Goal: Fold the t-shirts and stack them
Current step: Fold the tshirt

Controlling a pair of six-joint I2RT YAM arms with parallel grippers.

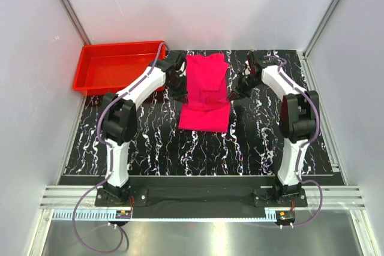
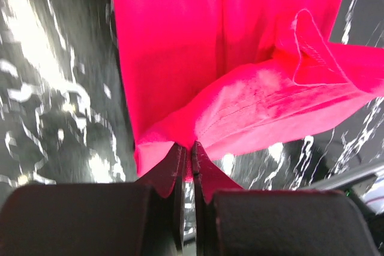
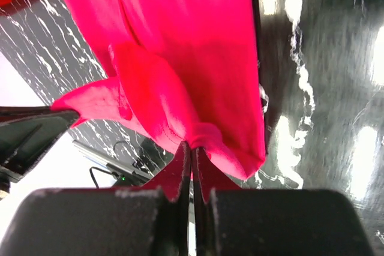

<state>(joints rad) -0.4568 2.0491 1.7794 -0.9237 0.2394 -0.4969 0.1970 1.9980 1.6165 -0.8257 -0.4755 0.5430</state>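
Observation:
The magenta-pink t-shirt (image 1: 206, 91) lies lengthwise on the black marbled mat, folded into a narrow strip. My left gripper (image 1: 179, 93) is shut on its left edge and holds the cloth lifted. In the left wrist view the left gripper (image 2: 187, 148) pinches a fold of the t-shirt (image 2: 198, 58). My right gripper (image 1: 234, 94) is shut on the right edge. In the right wrist view the right gripper (image 3: 191, 147) pinches a fold of the t-shirt (image 3: 180, 46). The near half of the shirt hangs raised between both grippers.
A red plastic tray (image 1: 90, 79) stands at the back left, partly off the mat, next to my left arm. The black marbled mat (image 1: 156, 142) covers the table. White walls close in the back and both sides.

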